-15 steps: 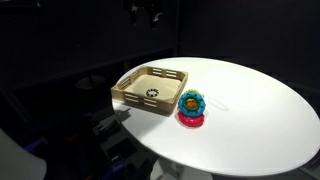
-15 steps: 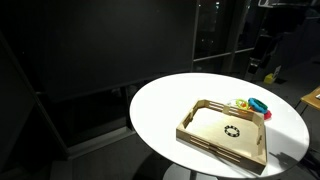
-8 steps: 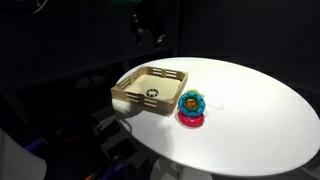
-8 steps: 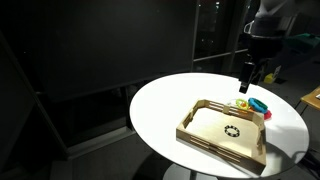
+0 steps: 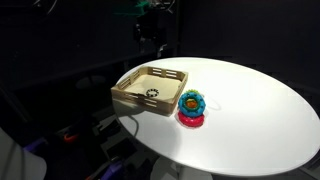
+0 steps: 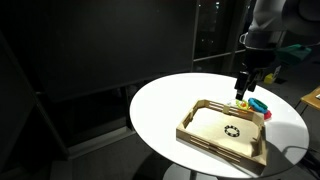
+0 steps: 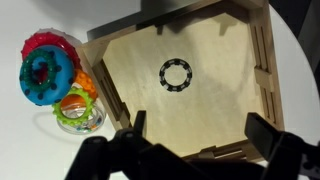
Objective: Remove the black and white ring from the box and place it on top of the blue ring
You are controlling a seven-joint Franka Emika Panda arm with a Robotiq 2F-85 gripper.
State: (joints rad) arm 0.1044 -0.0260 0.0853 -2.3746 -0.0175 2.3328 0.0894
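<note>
— Where is the black and white ring (image 7: 175, 74) lying?

— It is lying flat on the floor of the box (image 7: 225, 115). In the wrist view it is sitting a little toward 12 o'clock from the middle and touching none of the walls. In an exterior view it is showing as a small dark circle inside the tray.

— And the blue ring (image 7: 47, 77)?

— It is sitting outside the box, at 9 o'clock from it, resting on a wider red ring (image 7: 40, 42). An orange and green piece (image 7: 76, 108) is lying just beside it at 5 o'clock. The whole stack is standing on the white round table (image 5: 250, 110), close to the box wall.

— What is the gripper (image 7: 195, 122) doing?

— It is hanging above the box with its jaws spread wide and nothing between them. Its two fingers (image 7: 130, 135) are showing at 6 o'clock of the wrist view. In an exterior view it is hovering over the box edge nearest the ring stack, well apart from the black and white ring.
</note>
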